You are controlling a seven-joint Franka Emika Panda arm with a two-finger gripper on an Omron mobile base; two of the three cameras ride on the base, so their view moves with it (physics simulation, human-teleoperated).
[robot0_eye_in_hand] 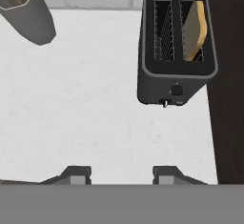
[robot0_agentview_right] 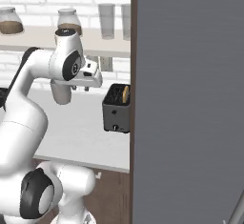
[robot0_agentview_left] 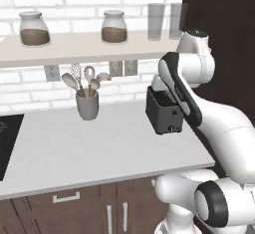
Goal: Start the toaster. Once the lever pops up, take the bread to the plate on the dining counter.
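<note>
Here, nearest the hand camera, the two dark fingers stand apart with bare white tabletop between them; they clamp nothing and hang above the surface, short of the toaster.

Farther out, at about one o'clock in the hand view, the black toaster stands on the tabletop, its right side close against a dark wall panel. Its narrow front face points back toward the fingers, and on that face a small round knob with a pale pointer sits low, with the dark lever just above and to its right. The bread stands on edge in the right-hand slot, its crust showing above the rim; the left slot shows only its wire grid.

At eleven o'clock in the hand view, a grey utensil cup stands well apart from the toaster. In the left base view the cup holds spoons and a whisk, and the toaster is partly behind the white arm.

Farthest off, a shelf on the white brick wall carries two lidded jars and two glasses.
</note>
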